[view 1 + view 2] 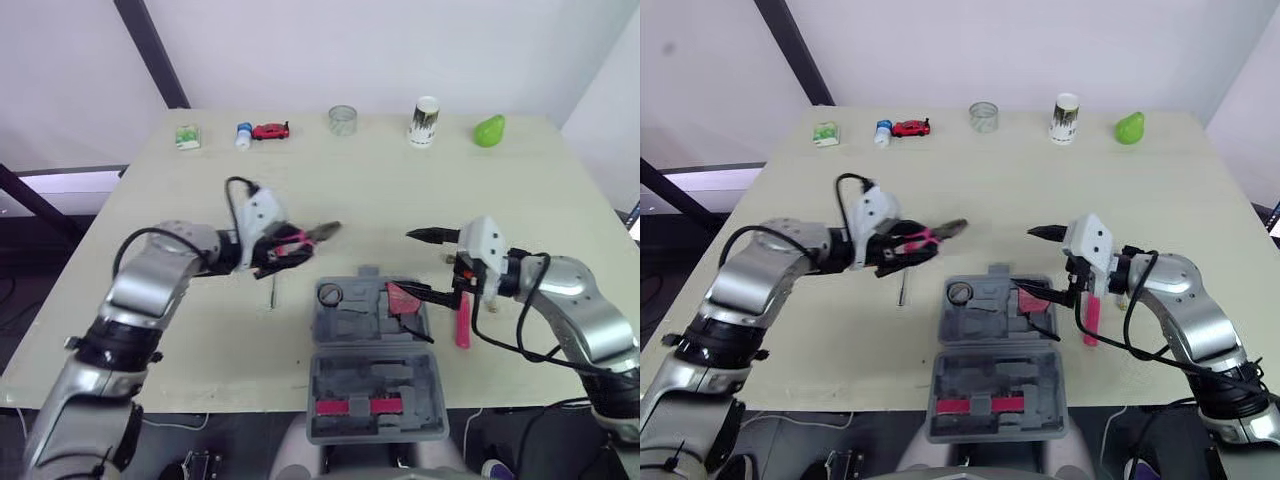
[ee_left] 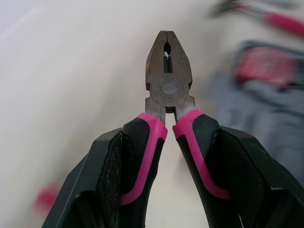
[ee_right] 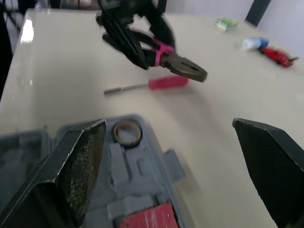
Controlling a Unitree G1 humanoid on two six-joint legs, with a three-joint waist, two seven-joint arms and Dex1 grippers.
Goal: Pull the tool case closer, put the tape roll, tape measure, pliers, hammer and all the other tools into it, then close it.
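Your left gripper is clamped on the pliers, with a black finger pressed against each pink-and-black handle. The steel nose is closed and sticks out past the fingertips, held in the air above the table; a pink-handled screwdriver lies flat on the table beneath that gripper.

Your right gripper is spread wide and grips nothing. It faces the pliers' nose from the other side, well apart from it, and its lower finger hangs over the far right corner of the tool case.

The case lies open, both grey halves flat, below and between your two grippers. A tape roll sits in a pocket on the side nearer your left gripper; a red item rests in the tray under your right gripper's lower finger, though you cannot tell from here which tool it is. A pink-handled tool lies on the table just beside the case, under your right wrist.
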